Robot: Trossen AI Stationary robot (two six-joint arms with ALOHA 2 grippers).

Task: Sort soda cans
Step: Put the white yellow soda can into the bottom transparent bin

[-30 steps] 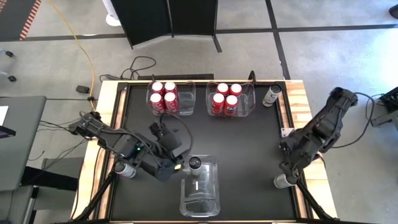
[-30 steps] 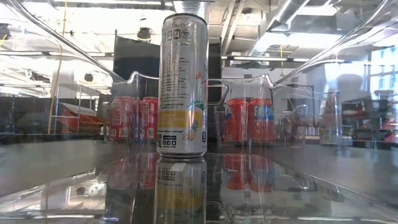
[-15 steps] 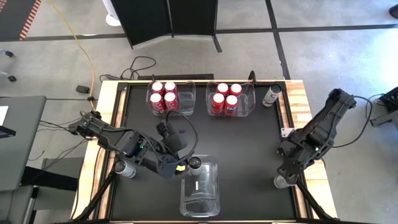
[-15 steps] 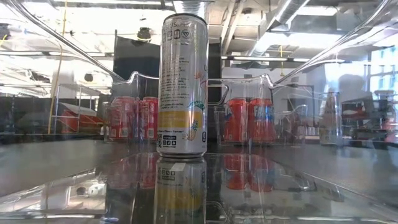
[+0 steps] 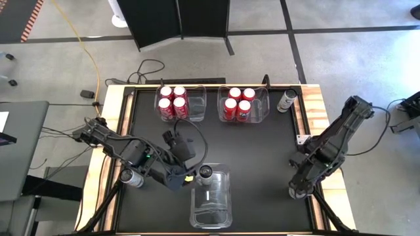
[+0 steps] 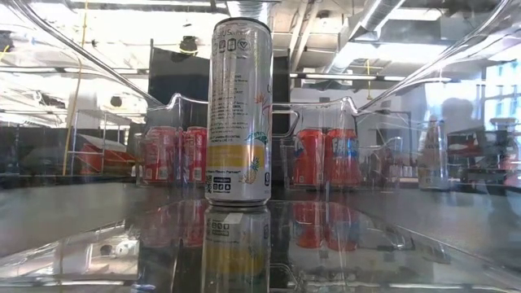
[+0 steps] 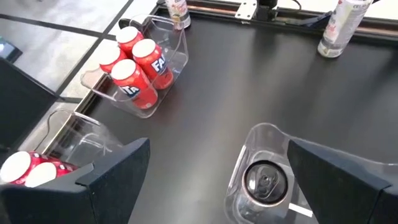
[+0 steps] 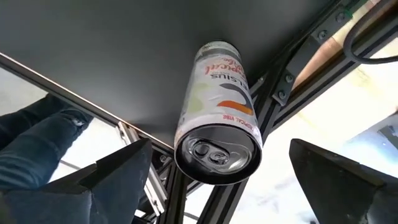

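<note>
Several red soda cans stand in two clear bins at the far edge (image 5: 173, 103) (image 5: 238, 103). One tall silver can (image 5: 206, 172) stands upright in the far end of the near clear bin (image 5: 213, 203). My left gripper (image 7: 219, 149) hovers open just left of that bin, touching nothing. Another silver can (image 8: 216, 124) stands on the table's near right edge. My right gripper (image 8: 221, 149) is above it, open and pointing steeply down, with one finger on either side of the can's top (image 8: 217, 153) and clear of it. Loose silver cans stand at far right (image 5: 286, 100) and near left (image 5: 132, 177).
The table's right rail and frame (image 8: 292, 68) run close beside the can under my right gripper. The black mat (image 5: 262, 151) between the bins is bare. In the low view the near bin's walls (image 6: 456, 73) frame the tall can (image 6: 238, 110).
My right gripper has come down and a little toward the near edge, over the silver can at the table's near right. The cans and bins have stayed where they were.
</note>
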